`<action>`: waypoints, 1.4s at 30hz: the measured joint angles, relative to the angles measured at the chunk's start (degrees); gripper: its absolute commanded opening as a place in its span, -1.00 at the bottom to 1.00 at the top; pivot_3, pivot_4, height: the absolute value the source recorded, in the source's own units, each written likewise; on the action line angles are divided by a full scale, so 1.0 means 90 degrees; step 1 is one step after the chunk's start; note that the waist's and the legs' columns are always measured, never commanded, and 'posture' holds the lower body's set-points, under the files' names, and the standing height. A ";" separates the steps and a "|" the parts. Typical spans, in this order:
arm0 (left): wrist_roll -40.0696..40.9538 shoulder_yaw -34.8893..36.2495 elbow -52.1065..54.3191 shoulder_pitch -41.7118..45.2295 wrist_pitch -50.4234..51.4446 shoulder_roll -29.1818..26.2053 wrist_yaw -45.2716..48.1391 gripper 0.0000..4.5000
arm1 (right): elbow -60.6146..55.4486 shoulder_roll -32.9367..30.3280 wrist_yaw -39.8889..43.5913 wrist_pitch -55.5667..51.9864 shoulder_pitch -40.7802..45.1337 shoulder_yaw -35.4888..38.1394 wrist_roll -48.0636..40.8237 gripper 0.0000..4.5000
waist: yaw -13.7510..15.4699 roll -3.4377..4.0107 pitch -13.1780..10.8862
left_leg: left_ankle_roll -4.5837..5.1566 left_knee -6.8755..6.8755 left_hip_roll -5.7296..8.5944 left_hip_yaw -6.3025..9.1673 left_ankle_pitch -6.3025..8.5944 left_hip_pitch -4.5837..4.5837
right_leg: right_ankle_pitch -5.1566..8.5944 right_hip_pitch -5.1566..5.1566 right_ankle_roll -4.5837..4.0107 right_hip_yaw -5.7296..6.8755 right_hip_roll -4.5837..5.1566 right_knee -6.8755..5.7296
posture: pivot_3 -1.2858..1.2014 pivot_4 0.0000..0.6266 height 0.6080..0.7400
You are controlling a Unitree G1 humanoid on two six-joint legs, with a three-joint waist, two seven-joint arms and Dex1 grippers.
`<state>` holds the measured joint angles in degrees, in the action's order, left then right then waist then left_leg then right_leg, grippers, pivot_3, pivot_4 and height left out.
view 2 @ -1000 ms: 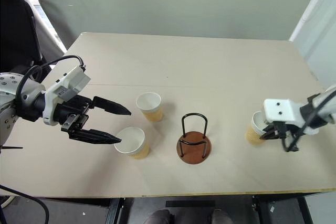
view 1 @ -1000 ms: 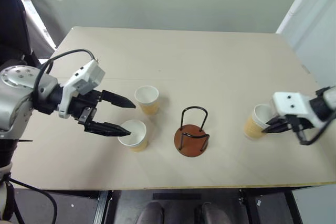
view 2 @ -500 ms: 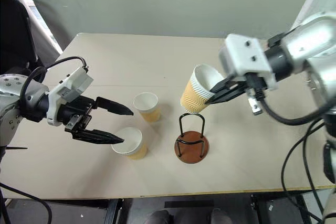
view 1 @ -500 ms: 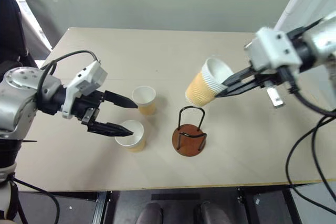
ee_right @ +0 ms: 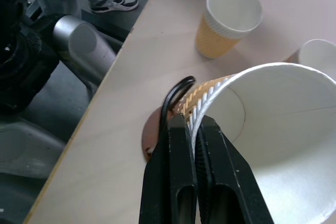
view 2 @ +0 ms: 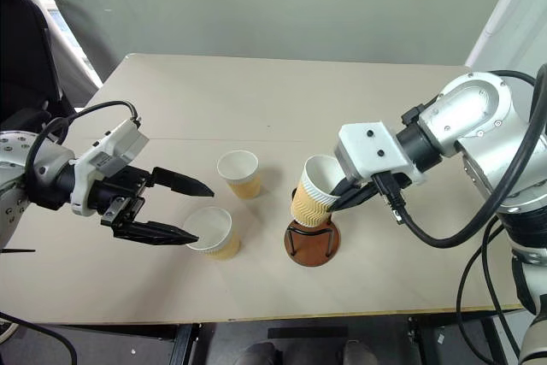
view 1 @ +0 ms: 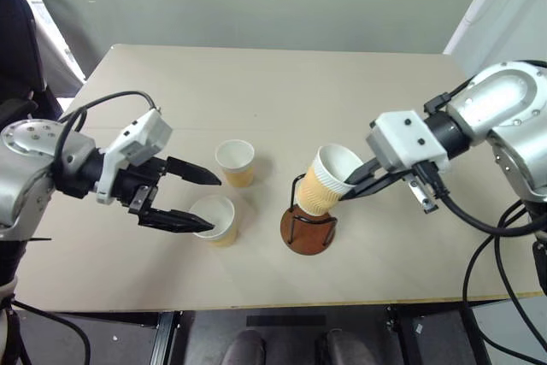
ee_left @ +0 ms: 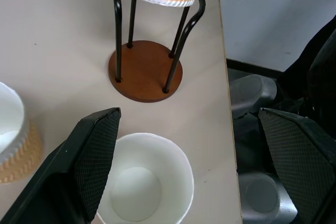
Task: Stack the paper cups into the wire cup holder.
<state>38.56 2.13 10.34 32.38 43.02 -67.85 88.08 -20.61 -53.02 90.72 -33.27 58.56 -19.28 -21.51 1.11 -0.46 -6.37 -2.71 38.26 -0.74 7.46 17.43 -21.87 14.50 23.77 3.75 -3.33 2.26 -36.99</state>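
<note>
R gripper (view 1: pixel 357 184) clamped on rim of a paper cup (view 1: pixel 328 180), one finger inside, one outside the wall; fingers pinched narrow on the paper. Cup tilted, mouth facing up and toward R arm, its bottom down between the wire loops of wire cup holder (view 1: pixel 308 226). Cup bottom not on the disc base; L wrist view shows it hanging among the loops, clear gap above the brown disc (ee_left: pixel 145 70).

Holder sits on tan table (view 1: pixel 282 83), near front edge, roughly centre. Upright, loops black, base reddish-brown.

L gripper (view 1: pixel 203 202) spread wide, level-ish, pointing toward table centre. Near cup (view 1: pixel 216 220) stands upright by the lower fingertip (view 1: pixel 202 226); L wrist view has that cup's open mouth between the two finger pads (ee_left: pixel 97 150), nothing gripped. Cannot tell if the fingertip touches the rim.

Far cup (view 1: pixel 236 162) upright, just behind near cup, beside the upper finger, apart from it. Both loose cups sit L of holder, tan ribbed outside, white inside. Near and far cup close together, not touching.

Floor and dark gear beyond table front edge in wrist views.
</note>
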 measured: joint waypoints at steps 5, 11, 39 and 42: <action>0.0000 0.0000 0.0030 0.0001 0.0000 -0.0030 -0.0014 1.00 | -0.0017 0.0000 -0.0035 -0.0042 -0.0055 -0.0144 0.0221 -0.82 | -0.0001 0.0000 0.0000 | 0.0000 0.0000 0.0000 0.0000 0.0000 -0.0001 | 0.0000 0.0000 0.0000 0.0000 0.0000 -0.0003 | 0.03 -0.52 1.00; -0.0028 -0.0006 0.0016 0.0047 -0.0009 -0.0032 -0.0034 1.00 | -0.0017 0.0041 -0.0204 -0.0021 -0.0136 -0.0233 0.0535 0.03 | -0.0001 0.0000 0.0000 | 0.0000 -0.0002 0.0000 0.0000 0.0000 -0.0002 | 0.0000 0.0000 0.0000 0.0000 0.0000 -0.0004 | 0.03 -0.52 1.00; -0.2591 -0.2012 -0.1283 0.1136 -0.0556 0.0027 0.0080 1.00 | -0.1097 -0.1651 -0.1368 -0.2584 -0.3703 0.4620 -0.2875 0.98 | 0.0059 -0.0007 -0.0003 | -0.0012 -0.0014 0.0004 -0.0007 -0.0014 0.0019 | -0.0002 -0.0006 -0.0007 -0.0010 0.0007 -0.0005 | 0.03 -0.52 1.00; -0.2778 -0.2123 -0.1278 0.1113 -0.0423 0.0252 -0.0095 1.00 | -0.1209 -0.1701 -0.1526 -0.2582 -0.3736 0.4625 -0.3034 0.98 | 0.0062 -0.0008 -0.0003 | -0.0011 -0.0014 0.0004 -0.0005 -0.0013 0.0008 | -0.0003 -0.0002 -0.0006 -0.0008 0.0007 -0.0001 | 0.03 -0.52 1.00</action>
<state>13.55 -16.98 -1.16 42.40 39.21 -65.59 87.22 -31.49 -68.33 76.99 -56.51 24.94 22.35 -48.81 1.67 -0.52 -6.40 -2.81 38.14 -0.70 7.42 17.31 -21.80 14.48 23.75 3.69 -3.40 2.32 -37.00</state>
